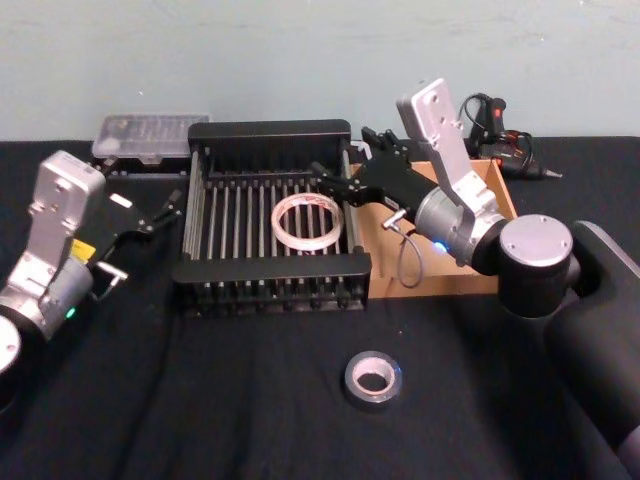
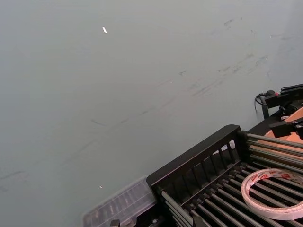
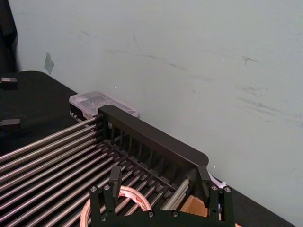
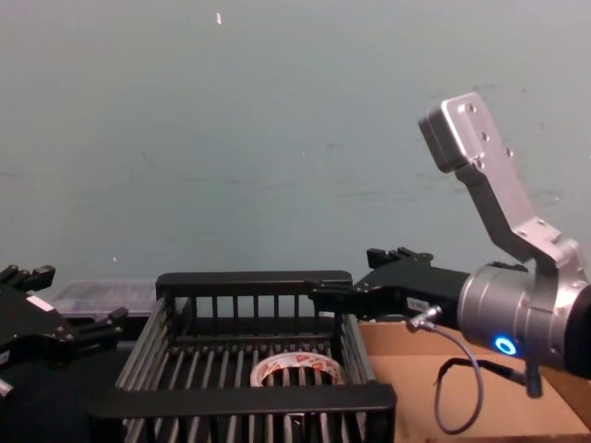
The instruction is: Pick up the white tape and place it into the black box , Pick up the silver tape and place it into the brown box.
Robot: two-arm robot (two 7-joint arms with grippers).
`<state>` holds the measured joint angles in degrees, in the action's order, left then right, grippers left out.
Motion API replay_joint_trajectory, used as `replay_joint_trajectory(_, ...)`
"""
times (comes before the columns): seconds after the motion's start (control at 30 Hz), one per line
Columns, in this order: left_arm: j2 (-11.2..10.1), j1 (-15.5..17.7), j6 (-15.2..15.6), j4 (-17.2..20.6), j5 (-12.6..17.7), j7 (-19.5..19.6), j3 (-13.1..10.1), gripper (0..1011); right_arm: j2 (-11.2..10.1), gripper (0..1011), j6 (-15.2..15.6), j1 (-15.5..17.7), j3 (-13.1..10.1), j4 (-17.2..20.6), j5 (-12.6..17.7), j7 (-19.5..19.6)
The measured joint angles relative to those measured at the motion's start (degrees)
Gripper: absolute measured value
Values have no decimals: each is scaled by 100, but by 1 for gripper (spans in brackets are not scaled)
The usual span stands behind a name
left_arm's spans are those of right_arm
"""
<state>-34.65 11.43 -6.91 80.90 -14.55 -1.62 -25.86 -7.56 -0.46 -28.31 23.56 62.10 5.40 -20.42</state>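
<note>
The white tape lies flat on the barred bottom of the black box, mid-table. It also shows in the chest view and the left wrist view. My right gripper hovers open and empty above the crate's far right corner, at the edge of the brown box. In the right wrist view, its fingers stand apart over the white tape. The silver tape rests on the black cloth in front of the crate. My left gripper is open to the left of the crate.
A clear plastic case sits behind the crate's left corner. A black hand tool lies behind the brown box. My right arm covers part of the cardboard tray. A pale wall closes off the back of the table.
</note>
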Motion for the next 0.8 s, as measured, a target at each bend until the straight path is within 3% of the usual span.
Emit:
replay_joint_trajectory(0.4, 0, 0, 0, 0, 0, 0, 0, 1001, -202, 1002, 278, 348, -86, 614, 129, 1)
replay_joint_trajectory(0.8, 0, 0, 0, 0, 0, 0, 0, 1001, -589, 1002, 627, 969, -265, 1669, 383, 10)
